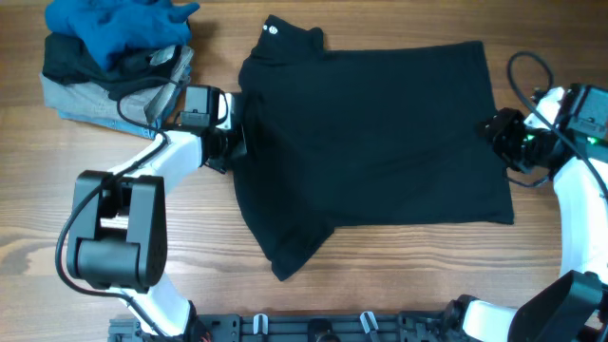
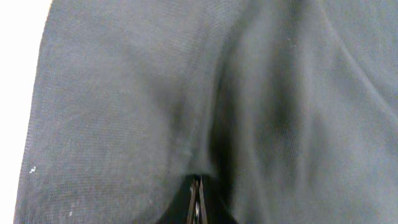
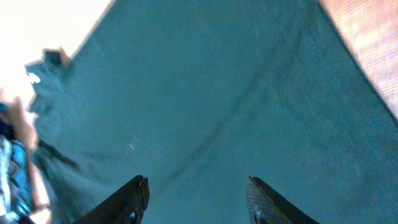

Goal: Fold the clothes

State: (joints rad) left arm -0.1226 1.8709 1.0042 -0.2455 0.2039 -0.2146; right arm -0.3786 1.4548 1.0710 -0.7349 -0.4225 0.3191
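Observation:
A black T-shirt (image 1: 370, 142) lies spread on the wooden table, collar at the left, one sleeve sticking out toward the front left. My left gripper (image 1: 236, 133) is at the shirt's left edge, its fingers (image 2: 197, 198) pinched shut on a fold of the black fabric (image 2: 186, 93). My right gripper (image 1: 496, 128) is at the shirt's right edge, jaws (image 3: 198, 190) half open well above the cloth (image 3: 205, 93), holding nothing.
A pile of clothes (image 1: 119, 57) sits at the back left: a blue garment on top of black and grey ones. It lies just behind my left arm. Bare wood shows along the front and the right edge (image 3: 373, 37).

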